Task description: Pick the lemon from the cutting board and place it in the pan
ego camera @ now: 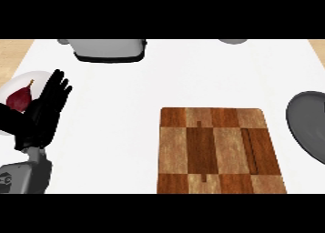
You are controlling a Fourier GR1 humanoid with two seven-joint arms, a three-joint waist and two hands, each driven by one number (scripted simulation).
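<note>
The cutting board (220, 150) is lying bare — no lemon is showing on it or anywhere else. At the right edge the pan (312, 127) is sitting, with a dark shape over its rim, too small to identify. The left hand (43, 111) is resting open, fingers spread upward, beside a white plate (10, 88) carrying a red onion (22, 97) — out of the way.

White plate (17, 82) far left, dark red onion (21, 98) on it

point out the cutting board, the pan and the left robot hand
cutting board (218, 150), head view, middle of its wooden top
pan (311, 125), head view, bare grey inside, at the right edge
left robot hand (43, 111), head view, its black palm
</note>
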